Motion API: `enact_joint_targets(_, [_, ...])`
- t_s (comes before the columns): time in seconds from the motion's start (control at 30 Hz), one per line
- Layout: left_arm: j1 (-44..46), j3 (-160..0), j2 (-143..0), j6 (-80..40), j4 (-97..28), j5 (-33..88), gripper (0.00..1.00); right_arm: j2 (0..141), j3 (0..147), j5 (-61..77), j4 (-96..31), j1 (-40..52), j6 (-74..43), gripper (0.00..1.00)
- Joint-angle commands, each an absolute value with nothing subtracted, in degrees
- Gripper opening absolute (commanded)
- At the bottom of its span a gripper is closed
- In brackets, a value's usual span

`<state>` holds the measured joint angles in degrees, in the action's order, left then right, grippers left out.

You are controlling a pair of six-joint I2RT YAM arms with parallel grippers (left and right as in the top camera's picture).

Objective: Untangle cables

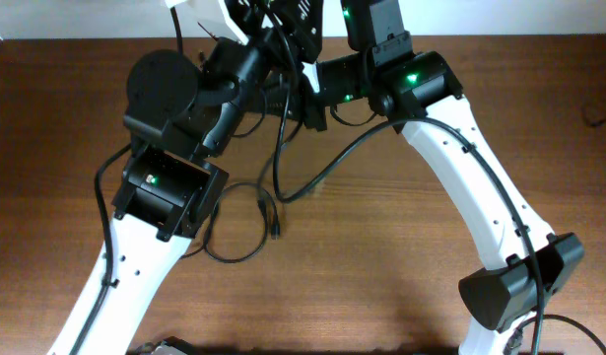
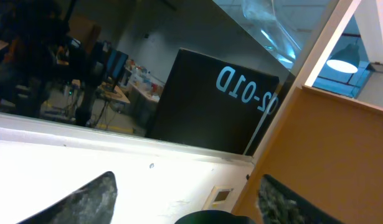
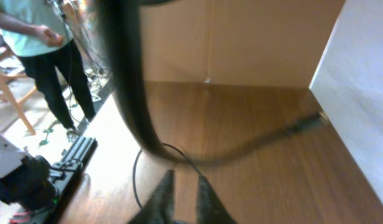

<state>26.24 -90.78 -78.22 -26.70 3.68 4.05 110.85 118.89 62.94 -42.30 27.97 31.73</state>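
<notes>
Left pincer: released. Your wrist view shows its fingers spread wide with nothing between them.
Right pincer: clenched, tips almost touching. A thin cord crosses right at the tips, and you cannot tell whether it is pinched.
Cables: a thin black loop lies on the wooden counter just beside the left arm, with a small plug end on its right side.
Further strand: it runs from near that loop toward both wrists at the far edge.
</notes>
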Motion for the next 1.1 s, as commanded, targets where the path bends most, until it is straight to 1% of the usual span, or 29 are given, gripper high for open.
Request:
enact_joint_targets(0.0, [26.5,-92.1,-78.0,-26.7,3.6,4.3,0.76,111.1,118.9,57.6,-42.7,28.4,31.2,0.04])
enact_joint_targets(0.03, [26.5,-92.1,-78.0,-26.7,3.1,4.3,0.96,111.1,118.9,55.0,-43.1,28.0,31.0,0.04])
enact_joint_targets(0.07, [26.5,-92.1,-78.0,-26.7,2.7,4.3,0.99,111.1,118.9,53.1,-43.5,27.4,31.0,0.04])
enact_joint_targets(0.1, [26.5,-92.1,-78.0,-26.7,2.3,4.3,0.99,111.1,118.9,51.4,-44.0,26.4,31.0,0.04])
enact_joint_targets(0.17, [26.5,-92.1,-78.0,-26.7,1.6,4.3,0.99,111.1,118.9,46.5,-44.1,22.5,27.0,0.04])
enact_joint_targets(0.27, [26.5,-92.1,-78.0,-26.7,0.4,4.2,0.99,111.1,118.9,46.5,-44.2,13.9,21.9,0.04])
enact_joint_targets(0.37, [26.5,-92.1,-77.9,-26.4,-1.3,4.2,0.99,111.1,118.9,46.9,-45.5,7.3,21.9,0.04])
enact_joint_targets(0.5, [26.5,-92.1,-77.5,-20.7,-6.8,3.1,0.99,111.1,118.9,46.9,-49.4,-2.5,21.5,0.04])
enact_joint_targets(0.53, [26.5,-92.1,-77.5,-19.2,-8.4,2.5,0.99,111.1,118.9,46.9,-50.6,-5.4,21.5,0.04])
enact_joint_targets(0.6, [26.5,-92.1,-77.5,-19.1,-11.9,-2.4,0.99,111.1,118.9,46.9,-51.8,-9.5,21.5,0.04])
enact_joint_targets(0.7, [26.5,-92.1,-77.5,-12.9,-15.1,-4.5,0.99,111.1,118.9,46.9,-53.0,-17.6,21.5,0.04])
enact_joint_targets(0.77, [26.5,-92.1,-77.5,-12.0,-17.3,-8.3,0.99,111.1,118.9,46.9,-53.3,-21.6,21.5,0.04])
enact_joint_targets(0.83, [26.5,-92.1,-77.5,-11.4,-20.5,-12.1,0.99,111.1,118.9,46.9,-53.4,-28.1,18.0,0.04])
enact_joint_targets(1.0, [26.5,-92.1,-77.5,-10.6,-24.7,-12.1,0.99,111.1,118.9,46.9,-53.8,-37.7,15.5,0.04])
enact_joint_targets(1.07, [26.5,-92.1,-77.5,-10.6,-27.7,-12.1,0.99,111.1,118.9,44.0,-52.8,-42.7,11.1,0.04])
